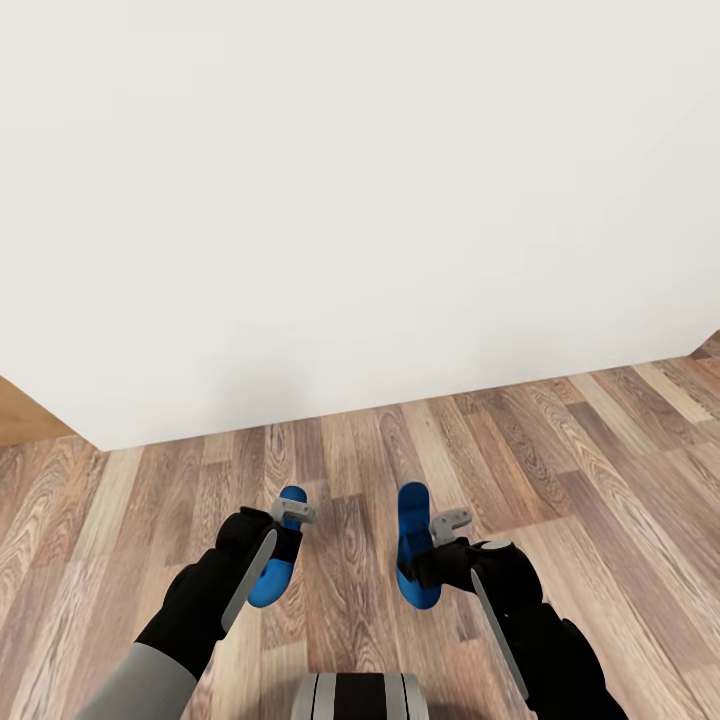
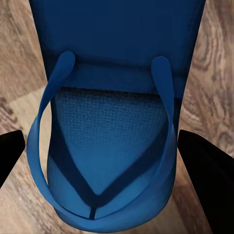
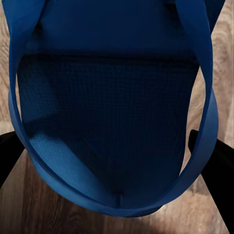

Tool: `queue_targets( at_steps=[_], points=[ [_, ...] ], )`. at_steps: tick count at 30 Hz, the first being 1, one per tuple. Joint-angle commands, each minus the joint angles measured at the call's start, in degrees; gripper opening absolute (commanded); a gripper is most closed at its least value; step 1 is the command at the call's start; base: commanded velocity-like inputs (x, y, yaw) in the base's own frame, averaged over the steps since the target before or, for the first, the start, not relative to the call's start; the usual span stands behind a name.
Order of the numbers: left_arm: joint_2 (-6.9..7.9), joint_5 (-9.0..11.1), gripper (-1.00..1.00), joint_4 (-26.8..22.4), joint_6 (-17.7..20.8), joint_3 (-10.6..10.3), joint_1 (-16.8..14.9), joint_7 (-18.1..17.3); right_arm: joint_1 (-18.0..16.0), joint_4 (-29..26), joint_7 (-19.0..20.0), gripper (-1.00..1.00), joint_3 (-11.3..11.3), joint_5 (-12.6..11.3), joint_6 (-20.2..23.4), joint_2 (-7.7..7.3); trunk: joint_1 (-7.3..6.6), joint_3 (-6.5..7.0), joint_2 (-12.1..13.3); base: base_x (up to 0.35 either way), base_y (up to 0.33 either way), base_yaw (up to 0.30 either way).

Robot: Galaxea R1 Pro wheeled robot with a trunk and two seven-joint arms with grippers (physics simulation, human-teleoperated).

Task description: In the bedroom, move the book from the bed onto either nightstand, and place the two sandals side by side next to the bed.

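Observation:
I hold one bright blue sandal in each hand above the wood-plank floor (image 1: pixel 600 450). My left gripper (image 1: pixel 290 520) is shut on the left sandal (image 1: pixel 270 582), which hangs toe-down. That sandal (image 2: pixel 107 136) sits between the black fingers (image 2: pixel 207 185) in the left wrist view, its thong strap facing the camera. My right gripper (image 1: pixel 447 527) is shut on the right sandal (image 1: pixel 411 512). This one (image 3: pixel 112 122) spans the gap between the fingers (image 3: pixel 217 165) in the right wrist view. The two sandals hang roughly parallel, a hand's width apart. The book, the bed and the nightstand are out of view.
A plain white wall (image 1: pixel 360 200) rises close ahead and meets the floor just beyond the sandals. Its corner lies at the left (image 1: pixel 100 447), with lighter orange-brown wood (image 1: pixel 25 415) past it. Open plank floor stretches to the right. My grey base (image 1: pixel 360 697) shows at the bottom edge.

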Motion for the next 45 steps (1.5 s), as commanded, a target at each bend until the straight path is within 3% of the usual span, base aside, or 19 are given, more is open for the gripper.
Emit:
queue_targets(
  at_steps=[1,45],
  points=[
    [0.02,0.6,-1.0,0.0,0.2,-0.1,0.0,0.6,0.0,0.0,0.5,-1.0,0.0,0.6,0.2,0.01,-0.01,0.06,0.0,0.0,0.0,0.0],
    [0.01,0.6,-1.0,-0.2,0.2,0.0,0.0,0.8,0.0,0.2,0.5,-1.0,1.0,0.5,0.2,0.1,-0.01,4.12,0.0,0.0,0.0,0.0]
  ],
)
